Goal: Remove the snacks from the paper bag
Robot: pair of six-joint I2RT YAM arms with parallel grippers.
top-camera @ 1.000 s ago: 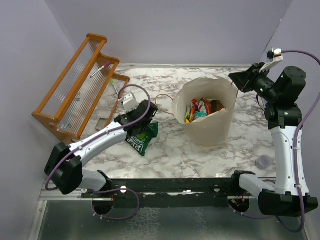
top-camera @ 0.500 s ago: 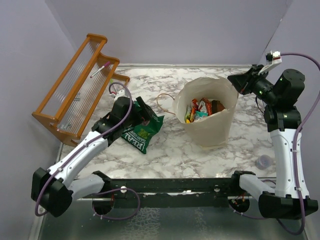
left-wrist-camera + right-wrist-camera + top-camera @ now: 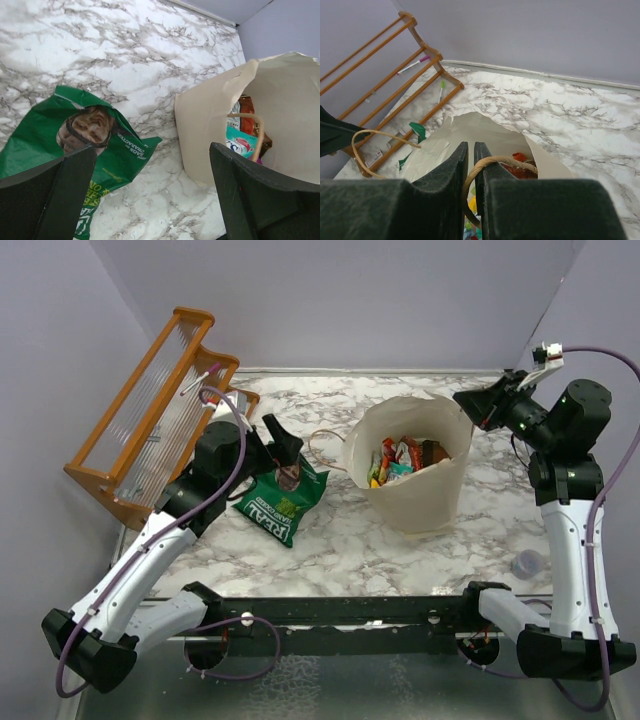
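Right fingers clamped on thin brown cord handle, presumably so tall beige paper bag is held open. Left fingers spread apart well above green glossy snack packet, laid on marble desk.

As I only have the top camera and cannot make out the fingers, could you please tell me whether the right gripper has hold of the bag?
Observer: Yes, it seems so. In the right wrist view, the right gripper is all but shut. The cord handle of the paper bag comes out from between its fingers.
Operator: Thank you. Is the left one carrying anything?
Observer: No. In the left wrist view, the left gripper is wide open with nothing held. The green packet lies on the table beneath it.
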